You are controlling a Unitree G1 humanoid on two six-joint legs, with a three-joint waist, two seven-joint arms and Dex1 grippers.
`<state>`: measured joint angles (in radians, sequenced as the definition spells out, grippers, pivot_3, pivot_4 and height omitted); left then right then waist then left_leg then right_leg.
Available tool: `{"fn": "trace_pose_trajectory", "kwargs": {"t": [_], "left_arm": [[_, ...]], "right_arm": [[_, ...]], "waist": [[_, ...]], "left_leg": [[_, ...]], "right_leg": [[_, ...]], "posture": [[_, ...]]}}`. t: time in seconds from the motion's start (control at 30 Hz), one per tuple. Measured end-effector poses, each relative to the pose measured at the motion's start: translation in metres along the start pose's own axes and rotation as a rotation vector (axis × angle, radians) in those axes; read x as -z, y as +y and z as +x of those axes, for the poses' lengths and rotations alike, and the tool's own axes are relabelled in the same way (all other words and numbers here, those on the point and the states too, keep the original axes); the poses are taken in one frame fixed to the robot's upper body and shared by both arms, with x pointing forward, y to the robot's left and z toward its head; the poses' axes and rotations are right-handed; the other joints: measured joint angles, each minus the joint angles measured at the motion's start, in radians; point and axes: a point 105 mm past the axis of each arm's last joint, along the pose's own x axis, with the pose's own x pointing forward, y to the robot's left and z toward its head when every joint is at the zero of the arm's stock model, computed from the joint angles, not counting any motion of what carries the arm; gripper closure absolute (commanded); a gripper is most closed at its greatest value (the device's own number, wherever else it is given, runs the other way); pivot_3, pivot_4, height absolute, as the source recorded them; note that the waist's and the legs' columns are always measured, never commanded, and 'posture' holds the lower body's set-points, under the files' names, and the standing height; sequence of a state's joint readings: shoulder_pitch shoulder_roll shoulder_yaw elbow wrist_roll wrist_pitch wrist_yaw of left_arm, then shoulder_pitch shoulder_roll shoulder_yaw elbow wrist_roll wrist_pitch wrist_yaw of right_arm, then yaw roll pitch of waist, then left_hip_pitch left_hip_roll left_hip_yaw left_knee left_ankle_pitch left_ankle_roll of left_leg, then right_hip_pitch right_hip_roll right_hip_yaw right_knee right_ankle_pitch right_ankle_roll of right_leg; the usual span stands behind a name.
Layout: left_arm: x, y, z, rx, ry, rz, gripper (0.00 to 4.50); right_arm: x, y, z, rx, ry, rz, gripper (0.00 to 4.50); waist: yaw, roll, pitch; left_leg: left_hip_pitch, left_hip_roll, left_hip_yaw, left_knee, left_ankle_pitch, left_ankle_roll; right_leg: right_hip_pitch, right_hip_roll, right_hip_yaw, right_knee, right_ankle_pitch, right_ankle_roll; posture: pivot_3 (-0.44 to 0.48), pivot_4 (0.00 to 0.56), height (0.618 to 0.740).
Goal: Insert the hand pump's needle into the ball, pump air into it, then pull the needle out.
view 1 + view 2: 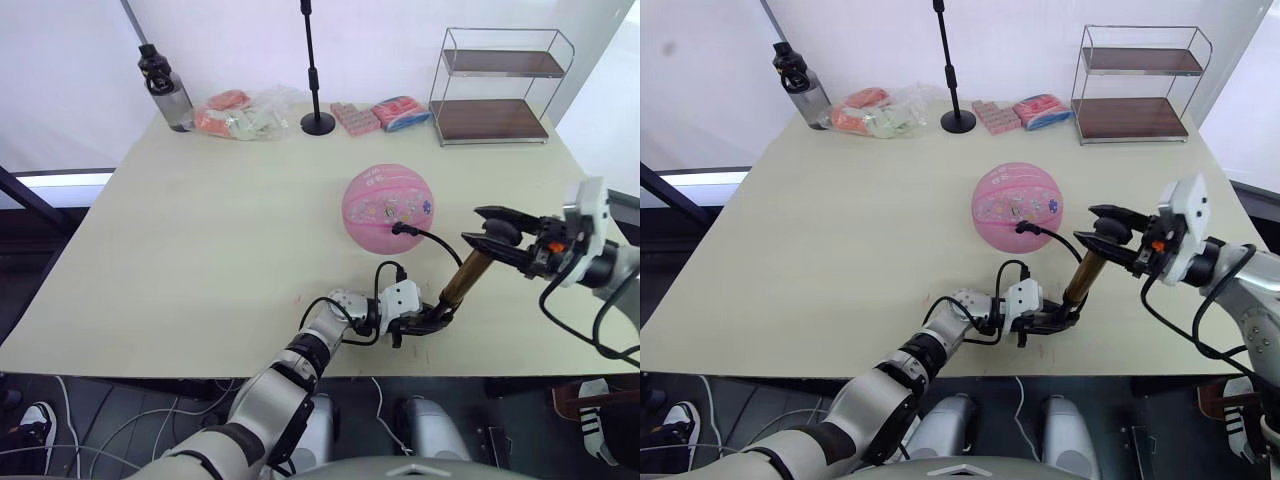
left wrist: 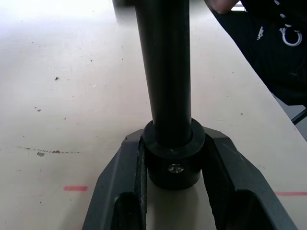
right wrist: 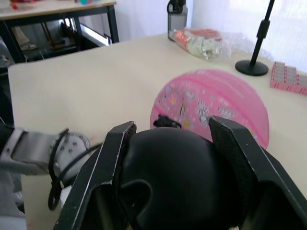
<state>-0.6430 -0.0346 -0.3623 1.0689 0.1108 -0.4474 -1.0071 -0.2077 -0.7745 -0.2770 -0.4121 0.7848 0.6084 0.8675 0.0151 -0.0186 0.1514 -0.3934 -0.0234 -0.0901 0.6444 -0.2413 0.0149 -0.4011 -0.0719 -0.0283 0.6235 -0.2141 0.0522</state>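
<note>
The pink ball (image 1: 388, 208) rests on the table (image 1: 200, 230) right of centre, round and full. A black hose (image 1: 440, 243) runs from the black fitting (image 1: 400, 228) at its valve to the hand pump (image 1: 463, 279); the needle itself is hidden. The bronze pump stands tilted near the table's front edge. My left gripper (image 1: 432, 318) is shut on the pump's black base cap (image 2: 171, 163). At the upper end, my right gripper (image 1: 498, 232) is shut on the pump's black handle (image 3: 172, 182).
Along the far edge stand a dark water bottle (image 1: 165, 88), a clear bag of packets (image 1: 240, 112), a black stand pole (image 1: 314, 70), pink packets (image 1: 378, 114) and a two-tier wire shelf (image 1: 498, 85). Red tape marks (image 2: 76, 188) lie on the table near the pump's base.
</note>
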Motion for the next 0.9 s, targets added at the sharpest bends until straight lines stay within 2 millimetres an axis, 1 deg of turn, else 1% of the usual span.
{"fn": "trace_pose_trajectory", "kwargs": {"t": [0.07,0.2,0.43,0.5,0.57,0.63,0.8,0.9], "left_arm": [[0.000,0.000,0.000,0.000,-0.001,0.001,3.40],[-0.001,0.000,0.001,0.003,-0.003,0.003,3.40],[-0.001,-0.001,0.001,0.006,-0.003,0.003,3.40],[-0.001,-0.001,0.001,0.004,-0.002,0.003,3.40],[0.002,-0.001,-0.001,0.001,0.003,-0.001,3.40],[0.003,-0.002,-0.001,-0.004,0.003,-0.005,3.40],[0.009,-0.003,-0.004,-0.011,0.022,-0.015,3.40],[0.011,-0.003,-0.005,-0.011,0.027,-0.016,3.40]], "right_arm": [[-0.006,-0.001,0.000,0.000,-0.013,0.019,2.61],[-0.010,-0.002,-0.001,0.009,-0.027,0.089,2.61],[-0.005,-0.001,-0.006,0.024,-0.031,0.124,2.61],[0.000,0.001,-0.008,0.030,-0.040,0.133,2.61],[0.004,0.004,-0.005,0.026,-0.082,0.146,2.61],[0.006,0.007,-0.003,0.021,-0.097,0.139,2.61],[0.023,0.014,0.000,0.008,-0.082,0.118,2.61],[0.032,0.014,0.003,0.011,-0.080,0.132,2.61]], "waist": [[0.000,0.000,0.000],[0.000,0.001,0.000],[0.001,0.000,0.000],[0.000,0.000,0.000],[0.000,-0.003,-0.003],[-0.001,-0.004,-0.005],[-0.001,-0.015,-0.013],[-0.002,-0.018,-0.016]], "left_leg": [[-0.002,0.000,0.000,0.000,0.000,0.000],[-0.003,0.000,0.000,0.001,0.000,0.000],[-0.003,0.000,0.000,0.001,0.000,0.000],[-0.002,0.000,0.000,0.001,0.000,0.000],[-0.001,0.001,-0.001,0.001,0.000,0.000],[0.000,0.001,-0.001,0.001,0.000,0.000],[0.011,0.003,-0.001,-0.003,0.000,0.000],[0.013,0.007,-0.001,-0.005,0.000,0.000]], "right_leg": [[-0.002,0.000,0.000,0.000,0.000,0.000],[-0.003,0.000,0.000,0.000,0.000,0.000],[-0.002,0.000,0.000,0.000,0.000,0.000],[-0.002,0.000,0.000,0.000,0.000,0.000],[-0.001,0.001,0.000,0.001,0.000,0.000],[-0.001,0.001,0.000,0.001,0.000,0.000],[0.009,0.001,-0.001,0.001,-0.002,-0.001],[0.010,0.002,-0.002,0.001,-0.004,-0.004]], "posture": [[0.000,0.150,0.740],[0.000,0.150,0.740],[0.000,0.150,0.740],[0.000,0.150,0.740],[0.000,0.150,0.740],[0.000,0.150,0.740],[0.000,0.150,0.740],[0.000,0.150,0.740]]}}
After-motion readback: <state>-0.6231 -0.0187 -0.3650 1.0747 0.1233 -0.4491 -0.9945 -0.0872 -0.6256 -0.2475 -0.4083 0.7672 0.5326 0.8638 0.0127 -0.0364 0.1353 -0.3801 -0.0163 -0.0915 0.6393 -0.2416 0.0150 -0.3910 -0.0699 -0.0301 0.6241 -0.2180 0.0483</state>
